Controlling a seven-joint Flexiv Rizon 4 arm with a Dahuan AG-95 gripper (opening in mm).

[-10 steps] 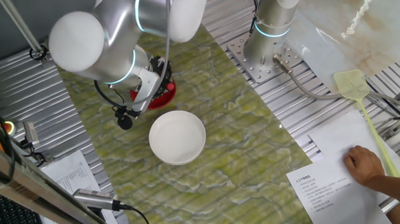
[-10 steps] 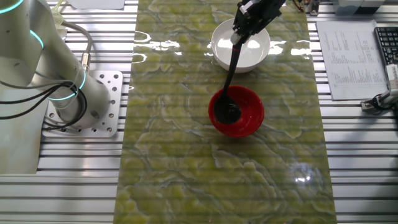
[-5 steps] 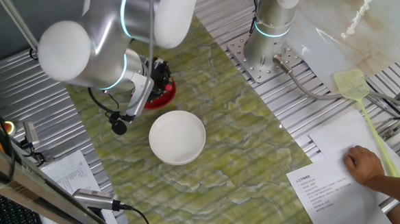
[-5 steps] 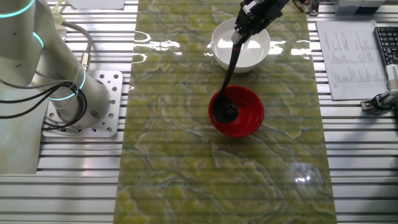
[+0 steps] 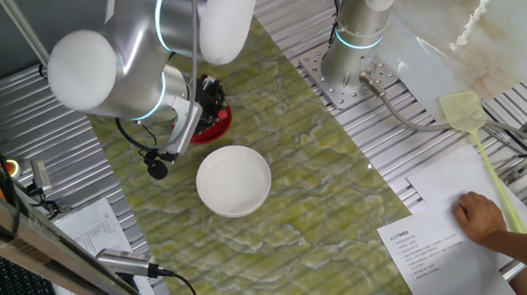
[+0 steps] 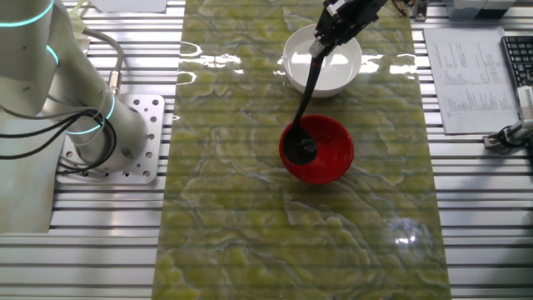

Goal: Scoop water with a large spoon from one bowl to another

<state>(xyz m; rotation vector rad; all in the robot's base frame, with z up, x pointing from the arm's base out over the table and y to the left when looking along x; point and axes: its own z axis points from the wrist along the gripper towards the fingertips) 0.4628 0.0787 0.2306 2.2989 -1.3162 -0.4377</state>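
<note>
Below claw (image 6: pixel 321 43), large spoon (image 6: pixel 306 108) gripped, scoop inside red bowl (image 6: pixel 335 155)

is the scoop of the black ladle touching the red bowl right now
Cannot tell. In the other fixed view the ladle's scoop sits within the red bowl's rim outline, but no gap or contact shows plainly. In one fixed view the arm hides it.

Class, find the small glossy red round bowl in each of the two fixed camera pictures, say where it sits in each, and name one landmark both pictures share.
One fixed view: the small glossy red round bowl is upper left of centre, mostly hidden behind the robot arm.
The other fixed view: the red bowl is in plain sight right of centre, with the black ladle's scoop inside it.
Shared landmark: the plain white round bowl beside it.
</note>
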